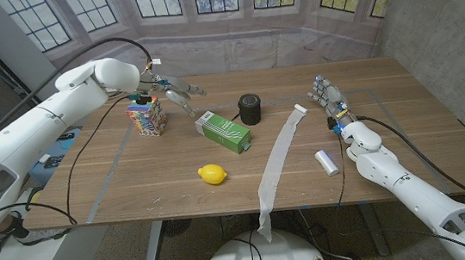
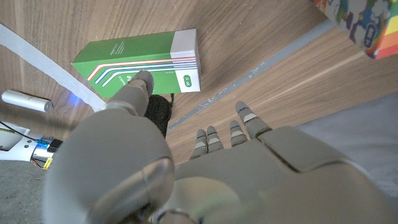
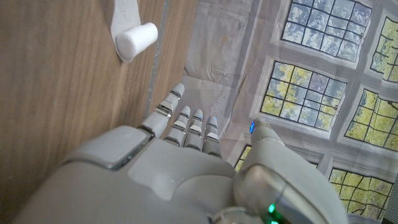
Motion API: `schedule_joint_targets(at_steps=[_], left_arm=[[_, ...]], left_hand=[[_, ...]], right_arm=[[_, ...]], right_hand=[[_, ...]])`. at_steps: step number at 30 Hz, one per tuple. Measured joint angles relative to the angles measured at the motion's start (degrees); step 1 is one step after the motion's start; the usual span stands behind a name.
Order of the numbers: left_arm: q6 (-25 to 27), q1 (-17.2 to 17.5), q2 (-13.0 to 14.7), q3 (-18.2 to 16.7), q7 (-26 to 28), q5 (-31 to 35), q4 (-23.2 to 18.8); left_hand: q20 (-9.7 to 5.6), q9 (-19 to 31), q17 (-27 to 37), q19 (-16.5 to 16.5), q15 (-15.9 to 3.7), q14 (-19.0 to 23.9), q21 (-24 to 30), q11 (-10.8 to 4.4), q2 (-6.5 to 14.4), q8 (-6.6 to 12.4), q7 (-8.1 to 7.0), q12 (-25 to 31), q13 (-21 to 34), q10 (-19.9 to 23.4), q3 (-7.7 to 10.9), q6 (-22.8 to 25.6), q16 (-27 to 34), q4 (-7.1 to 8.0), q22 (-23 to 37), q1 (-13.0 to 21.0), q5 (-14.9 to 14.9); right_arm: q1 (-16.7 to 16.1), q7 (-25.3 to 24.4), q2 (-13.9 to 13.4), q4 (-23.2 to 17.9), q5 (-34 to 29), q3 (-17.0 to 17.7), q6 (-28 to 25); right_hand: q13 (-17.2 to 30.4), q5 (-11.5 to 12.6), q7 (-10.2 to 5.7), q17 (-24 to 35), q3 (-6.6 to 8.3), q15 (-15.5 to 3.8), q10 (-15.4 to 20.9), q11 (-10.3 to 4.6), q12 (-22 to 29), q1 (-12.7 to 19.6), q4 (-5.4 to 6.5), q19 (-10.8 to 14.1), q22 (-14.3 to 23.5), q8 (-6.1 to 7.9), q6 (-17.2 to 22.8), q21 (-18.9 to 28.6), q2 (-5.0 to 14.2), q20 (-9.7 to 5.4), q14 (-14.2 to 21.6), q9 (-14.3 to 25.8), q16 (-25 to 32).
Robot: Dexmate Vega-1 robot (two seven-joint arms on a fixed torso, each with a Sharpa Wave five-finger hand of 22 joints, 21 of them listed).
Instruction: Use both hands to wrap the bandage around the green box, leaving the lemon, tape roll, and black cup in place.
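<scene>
Wooden table [image 1: 133, 171]: we hover spread left hand [image 1: 175, 91] near green cardboard box [image 1: 223, 131]; next grasp it; right hand [image 1: 329, 98] fingers apart, empty.

In the left wrist view, the hand [image 2: 186, 168] is covering most of the black cup [image 2: 159, 113], while the frame's upper right edge is cutting off the colourful box [image 2: 364, 25].

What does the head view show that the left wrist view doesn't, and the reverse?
Head view: the lemon, the right robot hand with fingers apart over the table, and the bandage's tail hanging off the front edge.
Left wrist view: the stripes printed on the green box, seen close.
Both: green box, bandage, black cup, small white cylinder, colourful box, and the left robot hand, holding nothing.
</scene>
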Motion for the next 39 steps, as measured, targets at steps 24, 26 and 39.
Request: schedule_joint_targets(at_steps=[24, 26, 39], left_arm=[[-5.43, 0.16, -0.62, 0.9, 1.23, 9.99, -0.9], [-5.71, 0.0, -0.86, 1.1, 1.38, 10.33, -0.69], [-8.62, -1.49, -2.98, 2.83, 2.07, 15.0, 1.86]], left_hand=[[0.01, 0.56, 0.29, -1.25, 1.48, -2.11, 0.0, 2.02, 0.49, 0.0, 2.75, 1.51, 1.84, -2.2, -0.48, -1.34, -0.25, 0.49, -0.01, 3.81, -0.84], [0.01, 0.55, 0.29, -1.25, 1.56, -2.19, 0.0, 2.02, 0.49, 0.0, 2.8, 1.72, 1.86, -2.2, -0.48, -1.29, -0.25, 0.48, -0.01, 3.81, -0.84], [0.01, 0.55, 0.28, -1.24, 1.56, -2.18, 0.0, 2.05, 0.19, 0.0, 2.97, 2.15, 2.38, -2.23, -0.63, -1.11, -0.24, 0.64, -0.01, 4.11, -0.84]], right_arm=[[-1.85, -0.93, 0.89, -0.09, 0.62, 0.46, 1.51], [-1.94, -1.03, 0.92, -0.11, 0.68, 0.51, 1.64], [-2.77, -1.43, 1.01, -0.64, 0.82, 0.8, 1.88]], right_hand=[[0.29, 0.0, 0.71, -0.01, 0.18, 0.0, -0.23, 0.2, 0.0, 0.0, -0.18, 0.0, 0.03, -0.27, -0.72, 0.0, 0.0, 0.0, 0.0, 0.0, 0.0], [0.29, 0.0, 0.71, -0.01, 0.06, 0.0, -0.23, 0.2, 0.0, -0.15, -0.41, 0.0, 0.03, -0.27, -0.72, 0.0, 0.15, 0.0, 0.0, 0.0, 0.0], [0.29, 0.0, 0.71, -0.01, 0.0, 0.0, -0.23, 0.19, 0.0, -0.23, -0.48, 0.0, 0.03, -0.27, -0.72, 0.0, 0.23, 0.0, 0.0, 0.0, 0.0]])
